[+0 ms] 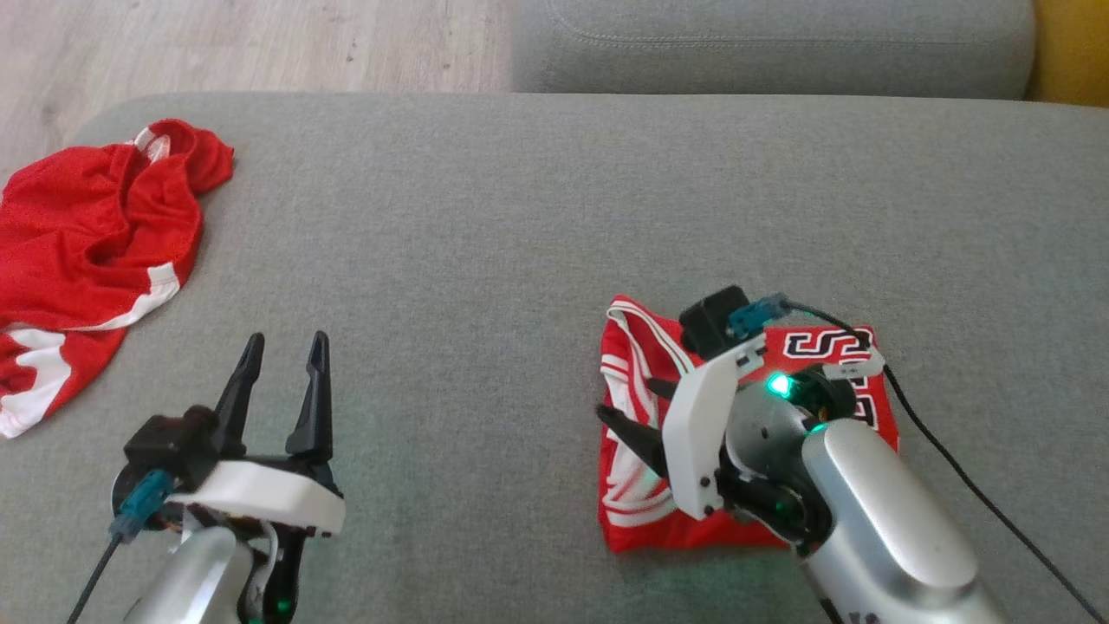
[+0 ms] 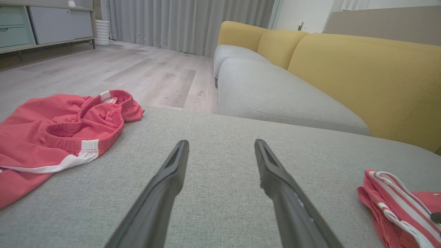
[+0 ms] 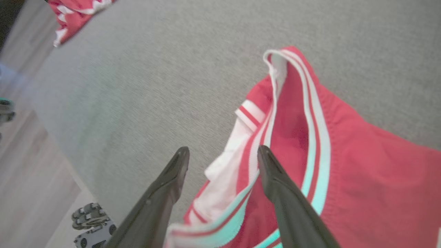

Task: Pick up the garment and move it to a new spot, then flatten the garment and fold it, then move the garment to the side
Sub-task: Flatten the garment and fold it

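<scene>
Surface: wide grey cushion (image 1: 520, 217), with wooden floor (image 1: 217, 43) beyond its far edge and a yellow-backed sofa (image 2: 361, 75) behind it.
Folded jersey (image 1: 637, 511): lies as a compact red rectangle on the right part of the cushion, striped trim toward the middle and black-and-white lettering on its far side. I judge it sits there because the right is "the side" the task asks for.
Right gripper (image 1: 625, 397): my fingers stand apart and grip nothing. In my right wrist view (image 3: 223, 151) the white-and-red striped edge runs between them, loose and unpinched. The arm hangs low over the jersey, which suits setting cloth down gently so the fold keeps its shape.
Left gripper (image 1: 286, 340): spread wide and empty, hovering over bare cushion well apart from the jersey. I judge it is parked there to stay clear of the fold.
Red shorts (image 1: 87, 234): crumpled at the far left edge of the cushion, waistband up, well apart from both my grippers.
Stage, as I judge it: fold made and jersey placed. What remains is lifting my right fingers straight off.
Risk: a fingertip snagging the raised striped edge would drag the top layer open.
</scene>
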Motion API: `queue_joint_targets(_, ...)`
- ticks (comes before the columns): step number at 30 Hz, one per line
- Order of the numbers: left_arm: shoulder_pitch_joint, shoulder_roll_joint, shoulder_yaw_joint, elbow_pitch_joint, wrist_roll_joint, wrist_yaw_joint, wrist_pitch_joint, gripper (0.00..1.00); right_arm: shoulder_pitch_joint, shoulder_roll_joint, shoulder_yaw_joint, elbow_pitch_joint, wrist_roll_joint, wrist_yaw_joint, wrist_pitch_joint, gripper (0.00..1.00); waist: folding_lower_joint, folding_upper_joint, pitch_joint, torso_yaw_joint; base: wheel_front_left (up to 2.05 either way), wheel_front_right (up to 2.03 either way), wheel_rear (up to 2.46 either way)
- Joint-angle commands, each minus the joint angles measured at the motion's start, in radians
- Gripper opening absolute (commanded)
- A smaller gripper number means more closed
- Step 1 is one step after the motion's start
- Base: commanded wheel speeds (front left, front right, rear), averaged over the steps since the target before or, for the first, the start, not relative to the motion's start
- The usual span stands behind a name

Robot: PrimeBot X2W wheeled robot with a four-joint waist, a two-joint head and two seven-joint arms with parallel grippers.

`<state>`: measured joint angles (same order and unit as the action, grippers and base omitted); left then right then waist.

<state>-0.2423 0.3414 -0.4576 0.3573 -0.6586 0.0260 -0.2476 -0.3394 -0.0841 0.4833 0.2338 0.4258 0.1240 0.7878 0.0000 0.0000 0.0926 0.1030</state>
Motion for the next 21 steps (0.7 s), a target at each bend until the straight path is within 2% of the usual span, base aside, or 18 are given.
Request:
queue_joint_targets(1, -0.052, 0.022, 0.036, -0.019, 0.0, -0.002, -0.007, 1.0, -0.054, 0.023, 0.011, -0.063, 0.026, 0.007, -0.019, 1.0, 0.0, 0.0, -0.003, -0.004, 0.0, 0.0, 0.0)
queue_joint_targets(5, -0.046, 0.023, 0.04, -0.022, 0.0, 0.002, -0.009, 1.0, -0.044, 0.019, -0.055, -0.153, 0.079, 0.007, -0.082, 1.0, 0.0, 0.0, -0.012, -0.016, 0.0, 0.0, 0.0)
queue_joint_targets(12, -0.022, 0.026, 0.06, -0.036, -0.001, 0.008, -0.012, 1.0, 0.041, -0.063, -0.256, -0.289, -0.039, 0.007, -0.299, 1.0, 0.0, 0.0, -0.031, -0.038, 0.0, 0.0, 0.0)
queue_joint_targets(16, 0.005, 0.019, 0.079, -0.048, 0.004, 0.014, -0.013, 1.0, 0.141, -0.085, -0.355, -0.299, -0.116, 0.007, -0.442, 1.0, 0.0, 0.0, -0.046, -0.051, 0.0, 0.0, 0.0)
queue_joint_targets(18, 0.028, 0.013, 0.095, -0.058, 0.013, 0.019, -0.014, 1.0, 0.216, -0.085, -0.415, -0.284, -0.163, 0.007, -0.552, 1.0, 0.0, 0.0, -0.062, -0.058, 0.0, 0.0, 0.0)
queue_joint_targets(21, 0.056, 0.008, 0.114, -0.069, 0.027, 0.019, -0.014, 1.0, 0.276, -0.066, -0.464, -0.258, -0.194, 0.007, -0.639, 1.0, 0.0, 0.0, -0.081, -0.066, 0.0, 0.0, 0.0)
